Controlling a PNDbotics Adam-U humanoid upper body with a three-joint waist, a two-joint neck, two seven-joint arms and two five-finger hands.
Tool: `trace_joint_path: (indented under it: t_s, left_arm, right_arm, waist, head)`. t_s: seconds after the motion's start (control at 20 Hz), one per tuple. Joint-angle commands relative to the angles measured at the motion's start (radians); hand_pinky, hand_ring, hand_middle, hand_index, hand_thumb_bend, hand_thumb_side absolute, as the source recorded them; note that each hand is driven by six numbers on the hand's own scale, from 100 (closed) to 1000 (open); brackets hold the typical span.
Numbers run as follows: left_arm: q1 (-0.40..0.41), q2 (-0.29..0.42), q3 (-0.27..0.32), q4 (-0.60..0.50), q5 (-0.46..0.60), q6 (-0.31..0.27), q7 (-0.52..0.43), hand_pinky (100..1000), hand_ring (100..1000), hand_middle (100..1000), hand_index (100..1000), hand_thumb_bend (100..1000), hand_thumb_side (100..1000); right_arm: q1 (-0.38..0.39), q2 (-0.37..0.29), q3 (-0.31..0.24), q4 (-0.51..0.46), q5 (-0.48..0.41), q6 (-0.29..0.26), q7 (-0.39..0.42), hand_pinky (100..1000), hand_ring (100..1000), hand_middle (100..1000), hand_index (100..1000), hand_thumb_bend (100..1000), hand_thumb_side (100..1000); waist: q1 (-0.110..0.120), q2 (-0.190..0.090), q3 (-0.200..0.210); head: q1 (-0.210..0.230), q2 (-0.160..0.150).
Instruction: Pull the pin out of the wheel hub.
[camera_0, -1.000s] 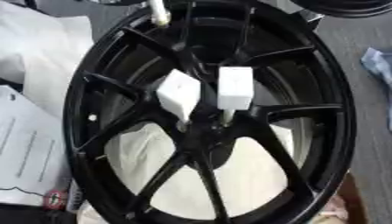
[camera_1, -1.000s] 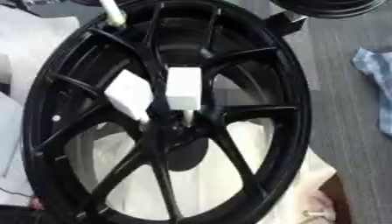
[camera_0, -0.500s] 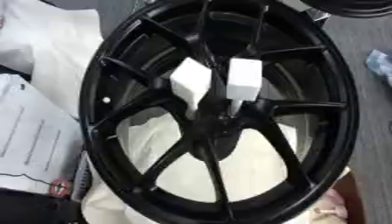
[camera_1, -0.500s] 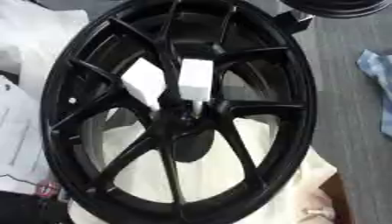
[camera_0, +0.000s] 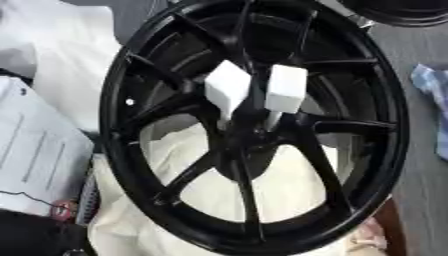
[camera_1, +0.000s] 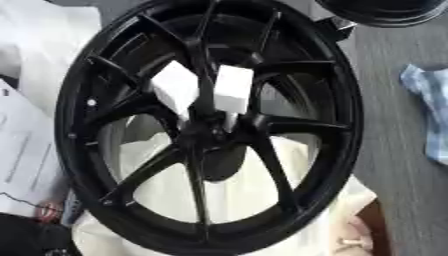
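Two white blocks (camera_0: 262, 90) sit at the centre of the black wheel hub (camera_0: 254, 125) | we see the wheel filling the view, lying on pale cloth (camera_0: 210, 190) | papers (camera_0: 35, 155) at left edge | neither hand visible, so grasp unknown.

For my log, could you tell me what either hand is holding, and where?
Nothing: no hand is in view. Two white blocks sit at the black wheel's hub.

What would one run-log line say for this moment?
wheel hub: black, lying on pale cloth | two white blocks at centre | pin: not discernible | hands: not in view
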Motion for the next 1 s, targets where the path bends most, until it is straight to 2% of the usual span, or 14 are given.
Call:
trace_joint_path:
  t_s: [0.05,0.1,0.15,0.2,0.25,0.3,0.35,0.5,0.7,0.75,0.85,1.0]
  left_arm:
    - [0.027,0.006,0.019,-0.006,-0.059,0.018,0.011,793,699,535,741,100,246]
    - [0.040,-0.003,0.019,-0.007,-0.069,0.020,0.010,810,737,572,783,100,308]
    - [0.051,-0.010,0.020,-0.009,-0.076,0.020,0.009,851,816,678,863,100,497]
    - [0.061,-0.016,0.020,-0.011,-0.083,0.020,0.004,862,839,718,886,100,540]
    - [0.071,-0.022,0.021,-0.013,-0.090,0.021,0.000,881,888,792,934,165,667]
    - [0.080,-0.027,0.024,-0.016,-0.098,0.021,-0.003,883,893,803,946,210,722]
    - [0.088,-0.031,0.027,-0.019,-0.107,0.023,-0.004,880,889,804,950,235,735]
    - [0.103,-0.040,0.036,-0.025,-0.126,0.029,-0.004,872,881,794,941,221,735]
    - [0.106,-0.047,0.044,-0.031,-0.117,0.024,0.011,860,858,759,906,155,718]
    - [0.106,-0.049,0.046,-0.034,-0.108,0.019,0.020,844,832,724,882,114,708]
    - [0.102,-0.055,0.057,-0.053,-0.082,0.007,0.080,831,791,661,844,100,655]
    - [0.104,-0.083,0.071,-0.122,0.014,-0.029,0.243,820,760,619,811,100,708]
  right_arm:
    - [-0.007,-0.018,-0.019,-0.015,-0.011,-0.008,0.000,899,794,621,704,100,537]
    - [-0.007,-0.017,-0.020,-0.015,-0.012,-0.009,0.000,899,794,621,704,100,537]
    - [-0.008,-0.016,-0.020,-0.015,-0.014,-0.009,0.000,900,794,621,704,100,538]
    - [-0.010,-0.014,-0.021,-0.015,-0.016,-0.009,-0.001,900,794,621,704,100,538]
    - [-0.012,-0.013,-0.022,-0.015,-0.019,-0.008,-0.001,900,794,621,704,100,539]
    - [-0.015,-0.012,-0.023,-0.015,-0.021,-0.008,-0.002,900,794,621,704,100,539]
    - [-0.016,-0.012,-0.024,-0.015,-0.023,-0.008,-0.002,900,794,622,704,100,539]
    - [-0.018,-0.012,-0.025,-0.015,-0.028,-0.008,-0.002,900,794,622,704,100,540]
    - [-0.018,-0.011,-0.025,-0.015,-0.030,-0.007,-0.002,901,794,622,704,100,540]
    - [-0.017,-0.011,-0.026,-0.015,-0.030,-0.007,-0.002,901,795,622,704,100,540]
    - [-0.016,-0.011,-0.026,-0.015,-0.030,-0.007,-0.003,901,794,622,704,100,540]
    - [-0.019,-0.014,-0.027,-0.015,-0.032,-0.010,-0.004,901,794,622,704,100,539]
  waist:
    - [0.000,-0.029,-0.004]
    - [0.000,-0.029,-0.005]
    - [-0.001,-0.028,-0.006]
    - [-0.002,-0.027,-0.006]
    - [-0.002,-0.027,-0.005]
    - [-0.003,-0.026,-0.004]
    - [-0.003,-0.025,-0.002]
    - [-0.004,-0.025,0.001]
    - [-0.003,-0.027,0.005]
    - [-0.003,-0.027,0.005]
    - [-0.004,-0.028,0.006]
    - [-0.005,-0.028,0.006]
  head:
    - [0.001,-0.021]
    - [0.001,-0.024]
    - [0.001,-0.031]
    - [0.002,-0.042]
    - [0.004,-0.051]
    - [0.004,-0.057]
    - [0.001,-0.060]
    - [-0.005,-0.060]
    - [-0.011,-0.050]
    - [-0.013,-0.047]
    - [-0.022,-0.042]
    - [-0.030,-0.040]
